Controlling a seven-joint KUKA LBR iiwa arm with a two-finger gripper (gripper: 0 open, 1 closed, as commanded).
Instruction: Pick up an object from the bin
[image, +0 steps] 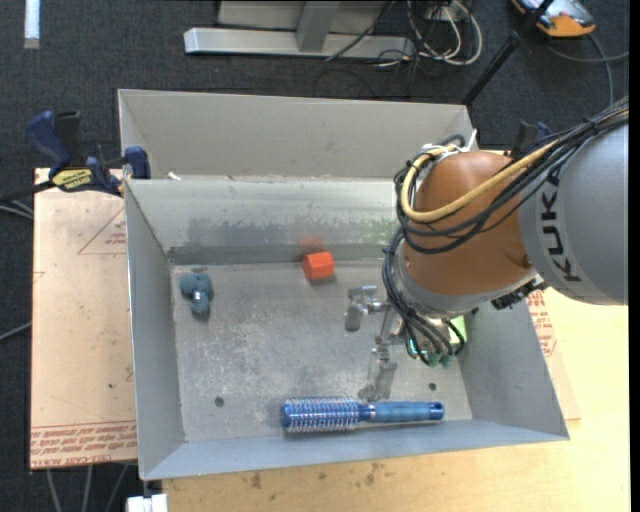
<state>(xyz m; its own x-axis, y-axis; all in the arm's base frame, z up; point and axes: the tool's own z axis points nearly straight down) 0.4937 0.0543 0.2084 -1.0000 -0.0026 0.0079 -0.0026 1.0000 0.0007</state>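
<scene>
The grey metal bin (150, 330) takes up the middle of the frame, its floor mostly bare. The arm (470, 230) comes in from the right, and its orange-covered wrist hangs over the bin's right-hand part.

The largest loose thing is a blue hairbrush (360, 412), flat on the floor along the lower wall. Its long axis runs left to right across the frame, with the bristled head to the left and the smooth handle to the right.

The pincer (370, 340) sits right of the bin's centre, just above the brush in the frame. Its two metal fingers stand apart with nothing between them. One finger is toward the upper left. The other reaches toward the bottom of the frame and ends close to where the bristles meet the handle, though I cannot tell whether it touches.

The brush looks the likeliest pick, since it lies directly below the pincer in the frame. The fingers would have to straddle its narrow width, so the closing line would have to cross the long axis, not run along it.

Smaller things lie farther off — an orange cube (319, 265) against the upper wall, up and left of the pincer, and a small blue-grey piece (196, 293) well apart at the left.
</scene>
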